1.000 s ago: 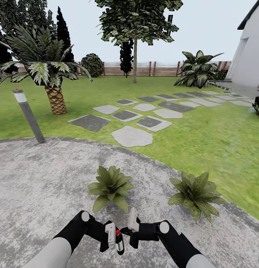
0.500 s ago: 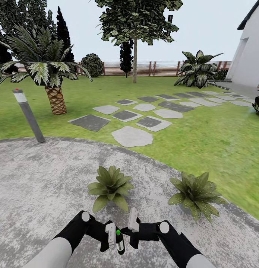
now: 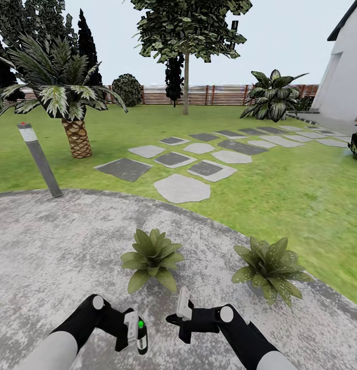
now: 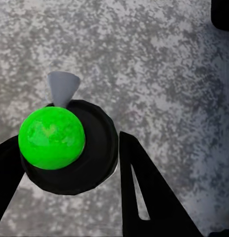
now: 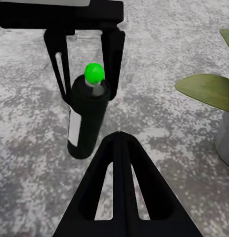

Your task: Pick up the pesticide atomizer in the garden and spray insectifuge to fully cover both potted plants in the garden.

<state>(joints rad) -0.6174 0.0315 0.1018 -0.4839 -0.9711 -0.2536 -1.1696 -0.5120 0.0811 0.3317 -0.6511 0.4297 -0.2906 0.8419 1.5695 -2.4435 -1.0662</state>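
Partly hidden, pesticide atomizer (image 3: 142,336) — left fingers (image 3: 131,326) clamped

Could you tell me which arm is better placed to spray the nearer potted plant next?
Left, probably. The left gripper already clamps the pesticide atomizer upright, just short of the left potted plant. The right gripper holds nothing.

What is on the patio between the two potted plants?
Nothing: in the head view the stretch between the left plant and the right plant is bare grey patio.
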